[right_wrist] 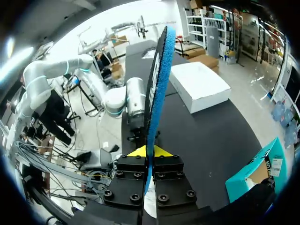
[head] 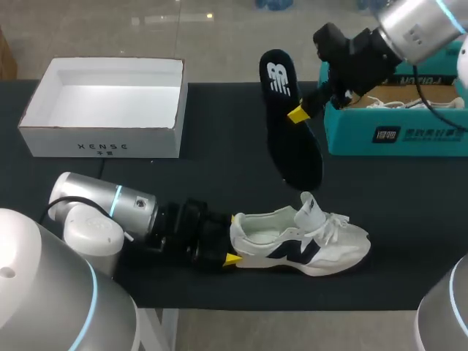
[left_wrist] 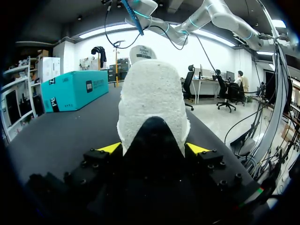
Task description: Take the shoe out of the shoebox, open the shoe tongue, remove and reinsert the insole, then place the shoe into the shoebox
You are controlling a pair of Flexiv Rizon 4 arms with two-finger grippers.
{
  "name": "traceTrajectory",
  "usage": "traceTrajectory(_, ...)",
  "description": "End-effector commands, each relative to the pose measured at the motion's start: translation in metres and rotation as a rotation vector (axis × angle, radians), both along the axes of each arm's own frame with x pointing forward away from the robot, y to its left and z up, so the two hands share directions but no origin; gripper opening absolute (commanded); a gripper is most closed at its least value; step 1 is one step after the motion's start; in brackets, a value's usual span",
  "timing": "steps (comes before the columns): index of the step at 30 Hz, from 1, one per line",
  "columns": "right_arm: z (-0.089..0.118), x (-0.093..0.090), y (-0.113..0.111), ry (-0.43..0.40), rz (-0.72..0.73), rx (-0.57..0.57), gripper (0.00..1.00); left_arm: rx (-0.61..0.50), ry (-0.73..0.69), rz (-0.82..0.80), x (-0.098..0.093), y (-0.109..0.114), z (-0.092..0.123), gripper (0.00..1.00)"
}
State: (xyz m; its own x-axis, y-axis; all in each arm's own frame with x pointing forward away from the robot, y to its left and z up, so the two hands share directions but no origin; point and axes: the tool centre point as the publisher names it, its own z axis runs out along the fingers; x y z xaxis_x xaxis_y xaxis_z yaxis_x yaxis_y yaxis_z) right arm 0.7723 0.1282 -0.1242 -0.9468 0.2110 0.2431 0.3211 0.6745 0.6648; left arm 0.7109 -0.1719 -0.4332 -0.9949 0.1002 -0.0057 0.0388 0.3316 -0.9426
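Left fingers (head: 232, 259) clamp the fuzzy heel of the white-and-navy sneaker (head: 307, 245), upright on the black counter (head: 219, 161). Right fingers (head: 297, 114) pinch the thin, flat insole (head: 296, 157), black on top, blue underneath, held aloft behind it.

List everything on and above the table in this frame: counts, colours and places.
shoe: 2, one white with dark navy panels, standing on its sole near the table's front edge, heel toward the left arm, the other in the teal box
insole: 1, black on top and blue underneath, held in the air beyond the shoe
white shoebox: 1, white, open and empty, far left of the table
teal box: 1, teal, open, far right of the table
table: 1, black top
left hand: 1, yellow tips, shut on the shoe's heel
right hand: 1, yellow tips, shut on the insole
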Motion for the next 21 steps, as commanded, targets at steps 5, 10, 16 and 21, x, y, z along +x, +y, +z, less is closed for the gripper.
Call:
traceTrajectory(5, 0.019, 0.001, 0.003, 0.009, 0.000, 0.167, 0.00, 0.002, -0.001, 0.001, 0.000, -0.003, -0.005, 0.00)
traceTrajectory(10, 0.040, -0.002, 0.021, 0.032, -0.008, 0.175, 0.00, 0.002, -0.001, 0.001, 0.000, -0.003, -0.005, 0.00)
traceTrajectory(16, 0.064, -0.004, 0.035, 0.074, -0.003, 0.180, 0.00, 0.002, -0.001, 0.001, 0.000, -0.003, -0.005, 0.00)
traceTrajectory(21, 0.080, -0.010, 0.040, 0.117, 0.004, 0.217, 0.00, 0.002, -0.001, 0.001, 0.000, -0.003, -0.005, 0.00)
